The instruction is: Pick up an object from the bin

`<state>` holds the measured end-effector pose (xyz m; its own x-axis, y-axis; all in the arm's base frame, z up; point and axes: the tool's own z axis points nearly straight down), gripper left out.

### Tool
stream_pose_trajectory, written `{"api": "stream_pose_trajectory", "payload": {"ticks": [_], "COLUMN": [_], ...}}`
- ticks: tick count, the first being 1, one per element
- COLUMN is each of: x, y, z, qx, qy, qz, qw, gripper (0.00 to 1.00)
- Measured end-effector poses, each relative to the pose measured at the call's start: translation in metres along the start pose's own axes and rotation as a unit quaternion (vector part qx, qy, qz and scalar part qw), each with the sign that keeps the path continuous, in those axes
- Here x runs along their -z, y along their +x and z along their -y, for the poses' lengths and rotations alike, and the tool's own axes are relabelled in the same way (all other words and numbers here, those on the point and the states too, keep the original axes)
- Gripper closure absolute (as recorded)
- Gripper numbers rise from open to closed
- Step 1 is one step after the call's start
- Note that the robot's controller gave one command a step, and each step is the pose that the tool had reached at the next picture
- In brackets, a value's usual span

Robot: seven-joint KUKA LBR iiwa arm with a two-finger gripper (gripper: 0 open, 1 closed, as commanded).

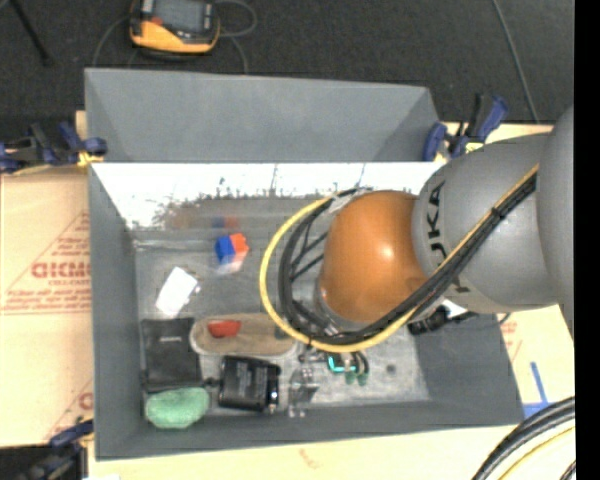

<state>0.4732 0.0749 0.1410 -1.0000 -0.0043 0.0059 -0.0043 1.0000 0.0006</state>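
1. Picking one thing out cleanly calls, in my judgement, for a straight descent onto a single item with bare floor around it. The crowded front row invites a double catch.
2. The claw (315, 353) sits low over the front middle of the bin (115, 268), beneath the arm's orange cover (370, 258). I cannot tell whether it is open or closed, and nothing is seen held.
3. Nearest things:
   - a tan pad (255, 340) with a red piece (223, 328) on it, just left of the claw;
   - a black device (247, 384), near the pad's front edge;
   - a teal item (345, 368) and a metal piece (300, 393), close under the claw.
   Which of these is the target cannot be told.
4. Assessment: the tan pad lies flat and wide, so it probably offers poor purchase. The small teal item stands freer and looks the easier grip.
5. Other contents of the bin:
   - a blue-and-orange block (230, 250) toward the back;
   - a white piece (177, 290) left of centre;
   - a flat black box (168, 353) at the left;
   - a green lump (176, 408) in the front left corner, just beside the black device.
6. Risk noted: the yellow cable (268, 268) loops low beside the wrist and could brush the contents on the lift.
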Motion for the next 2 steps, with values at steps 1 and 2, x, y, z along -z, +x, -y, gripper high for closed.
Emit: {"api": "stream_pose_trajectory", "payload": {"ticks": [1,2], "x": [0.004,-0.062], "y": [-0.002,-0.012], "z": [0.000,-0.061], "qx": [-0.001,0.050], "qy": [0.000,0.003], "qz": [0.0039,0.0165], "qw": [1.0000,0.9986], "gripper": [0.00,1.00]}}
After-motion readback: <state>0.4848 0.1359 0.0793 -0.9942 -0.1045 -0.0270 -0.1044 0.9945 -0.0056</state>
